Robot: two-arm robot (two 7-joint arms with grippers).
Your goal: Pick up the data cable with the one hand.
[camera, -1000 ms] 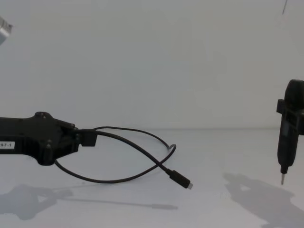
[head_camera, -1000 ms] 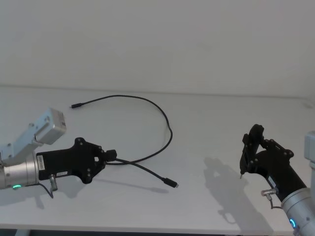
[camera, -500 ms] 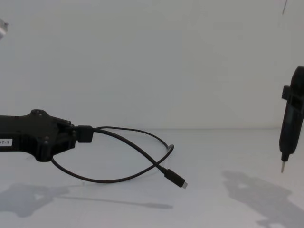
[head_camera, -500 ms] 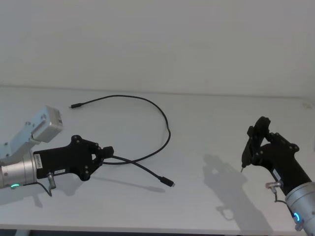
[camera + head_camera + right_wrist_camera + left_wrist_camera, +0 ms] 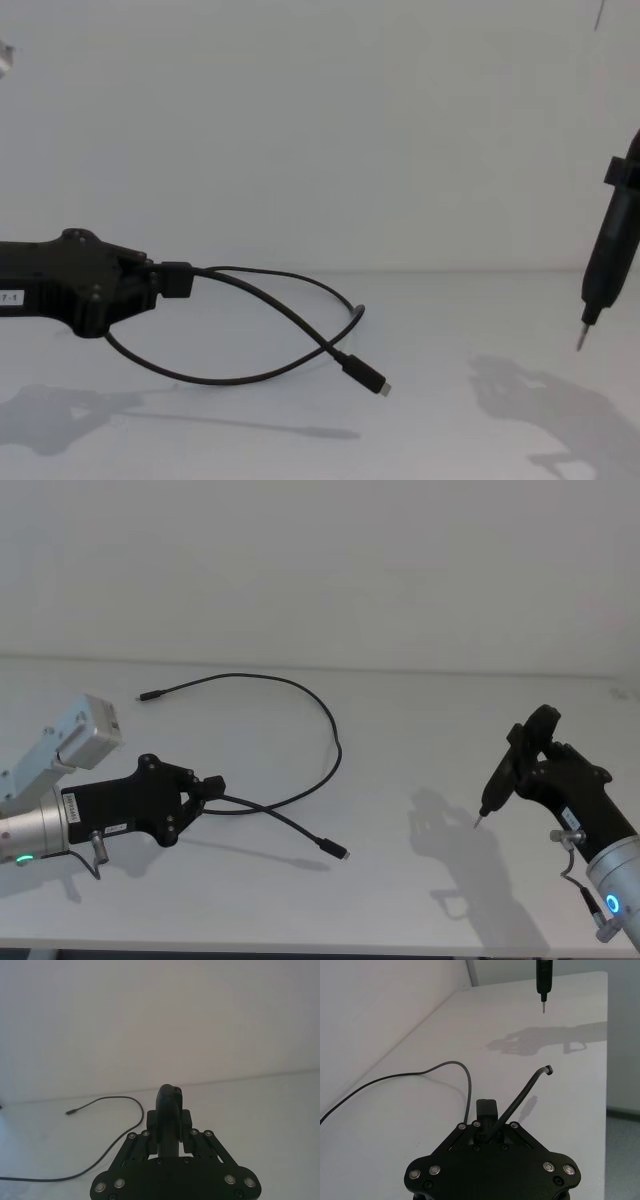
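The data cable (image 5: 335, 735) is a thin black cord looping across the white table. My left gripper (image 5: 208, 785), black and blocky with a white label, is shut on the cable's middle, held a little above the surface at the left. One plug end (image 5: 341, 853) hangs free just above the table (image 5: 368, 378). The other end (image 5: 141, 697) lies flat at the far left. In the left wrist view the cord (image 5: 420, 1072) leaves the closed gripper (image 5: 486, 1110) in two strands. My right gripper (image 5: 520, 752) hovers at the right, shut on a slim black tool (image 5: 608, 245) with a pointed metal tip.
The white table (image 5: 420, 710) runs back to a plain white wall. Its front edge lies close under both arms. The tool's tip (image 5: 478, 823) hangs above the surface on the right, well apart from the cable (image 5: 107, 1101).
My left gripper has drawn back to the left with the cable, pulling the hanging plug end leftward. The right arm has risen slightly and the tool now tilts, tip toward the left.
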